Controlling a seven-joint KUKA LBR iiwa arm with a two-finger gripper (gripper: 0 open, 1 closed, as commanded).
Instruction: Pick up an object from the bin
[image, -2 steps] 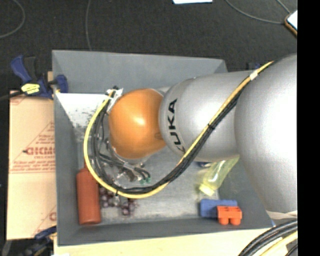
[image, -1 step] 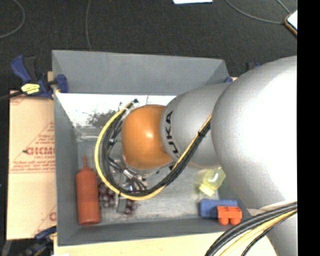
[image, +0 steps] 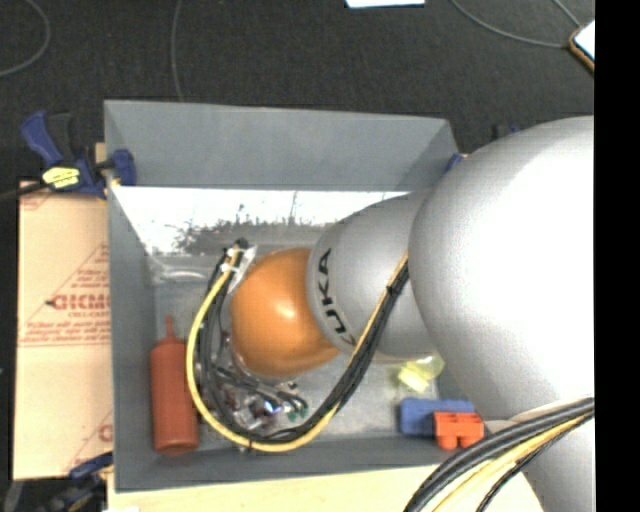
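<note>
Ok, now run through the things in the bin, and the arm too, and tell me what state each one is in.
red squeeze bottle: lying along the view's left wall of the bin, nozzle toward the far wall.
blue block: on the floor in the near right corner, an orange piece against it.
pale yellow thing: just behind the blue block, close beside the arm.
arm: reaching down into the bin's middle, its orange cover right of the bottle.

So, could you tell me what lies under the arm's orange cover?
Cables and the gripper show below the orange cover; the floor of the bin beneath is hidden.
</note>
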